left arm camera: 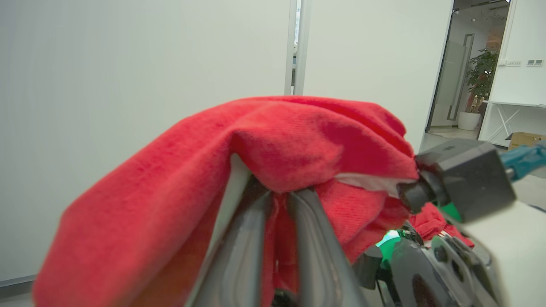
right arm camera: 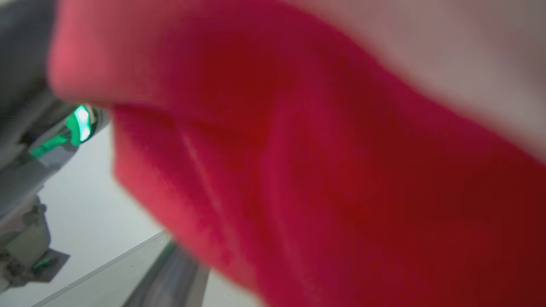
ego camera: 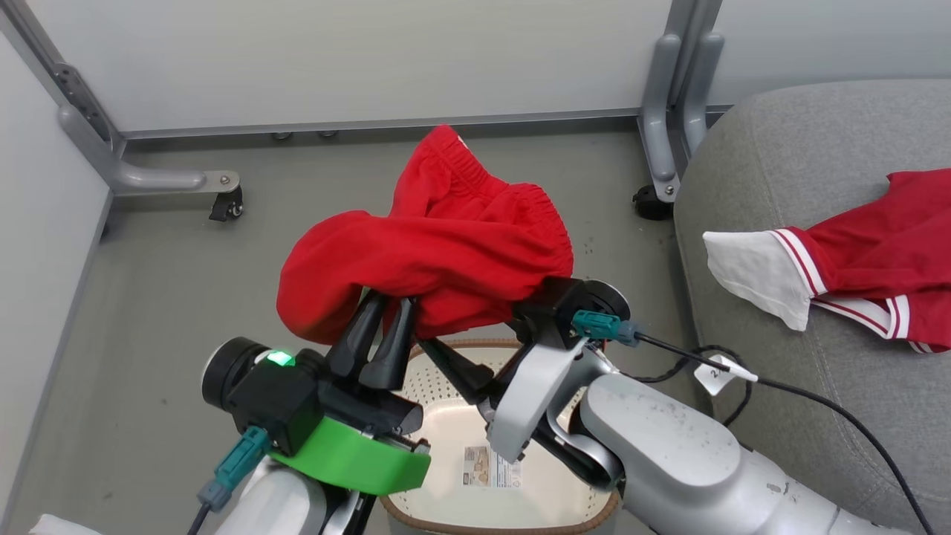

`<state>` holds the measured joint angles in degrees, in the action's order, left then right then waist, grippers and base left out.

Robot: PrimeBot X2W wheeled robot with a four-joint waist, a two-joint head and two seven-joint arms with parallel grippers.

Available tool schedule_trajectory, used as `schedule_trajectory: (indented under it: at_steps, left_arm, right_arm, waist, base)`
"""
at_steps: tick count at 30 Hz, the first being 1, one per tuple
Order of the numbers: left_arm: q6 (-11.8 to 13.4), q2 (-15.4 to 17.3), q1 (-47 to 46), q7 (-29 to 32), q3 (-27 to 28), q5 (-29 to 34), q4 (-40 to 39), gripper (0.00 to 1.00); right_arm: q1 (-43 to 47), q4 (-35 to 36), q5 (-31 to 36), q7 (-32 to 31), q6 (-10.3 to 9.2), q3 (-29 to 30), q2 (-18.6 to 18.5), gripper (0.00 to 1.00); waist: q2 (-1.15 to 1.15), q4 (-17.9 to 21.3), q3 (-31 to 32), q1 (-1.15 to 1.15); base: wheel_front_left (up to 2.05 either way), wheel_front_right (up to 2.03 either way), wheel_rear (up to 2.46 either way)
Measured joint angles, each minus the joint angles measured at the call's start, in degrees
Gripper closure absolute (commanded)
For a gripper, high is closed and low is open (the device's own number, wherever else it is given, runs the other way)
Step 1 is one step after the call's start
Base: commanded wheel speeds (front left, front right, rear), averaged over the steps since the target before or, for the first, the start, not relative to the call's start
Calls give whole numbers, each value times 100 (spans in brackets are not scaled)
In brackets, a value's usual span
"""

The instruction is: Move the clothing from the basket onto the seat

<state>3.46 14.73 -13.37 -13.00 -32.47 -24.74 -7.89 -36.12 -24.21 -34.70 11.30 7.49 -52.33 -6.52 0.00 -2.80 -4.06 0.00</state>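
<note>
The grey seat (ego camera: pixel 810 148) carries the red jersey (ego camera: pixel 877 245), its white sleeve pointing toward the seat's rounded edge. The smaller red garment (ego camera: pixel 446 238) hangs over the cream basket (ego camera: pixel 446 438), clamped between the fingers of the left gripper (ego camera: pixel 390 308). The right gripper (ego camera: pixel 475 349) is spread wide beneath it.

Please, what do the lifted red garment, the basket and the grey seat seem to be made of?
The red garment: probably soft matte cotton-like knit; it drapes in folds, waistband gathered. The basket: likely smooth cream plastic, with perforated wall and brown woven-look rim. The seat: grey matte woven upholstery, judging by its fine weave texture.
</note>
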Motion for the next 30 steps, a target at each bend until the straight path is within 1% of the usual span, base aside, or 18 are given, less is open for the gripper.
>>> schedule_trajectory:
  at_steps: [7, 8, 9, 10, 18, 30]
  left_arm:
    - [-36, -53, -24, -2, -70, -20, 26, 100]
    - [-36, -56, -24, -2, -76, -20, 27, 100]
    - [-41, -60, -25, -12, -80, -22, 31, 100]
    - [-42, -65, -26, -13, -86, -26, 33, 100]
    - [-41, -64, -30, -26, -90, -35, 56, 100]
    - [-9, -57, -37, -51, -96, -45, 89, 100]
  right_arm:
    - [-480, -404, -375, 254, 0, -509, 137, 0]
    - [-521, -443, -414, 274, 0, -558, 149, 62]
    - [-564, -485, -461, 297, 0, -604, 164, 85]
    - [-597, -520, -509, 308, 0, -662, 174, 100]
    - [-777, -662, -746, 369, 0, -914, 183, 100]
    - [-790, -521, -745, 372, 0, -888, 104, 100]
  waist:
    - [0, -5, -24, 0]
    - [0, -6, -24, 0]
    - [0, -8, -23, 0]
    - [0, -11, -23, 0]
    - [0, -10, -30, 0]
    - [0, -3, -52, 0]
  base:
    - [0, 0, 0]
    - [0, 0, 0]
    - [0, 0, 0]
    - [0, 0, 0]
    - [0, 0, 0]
    - [0, 0, 0]
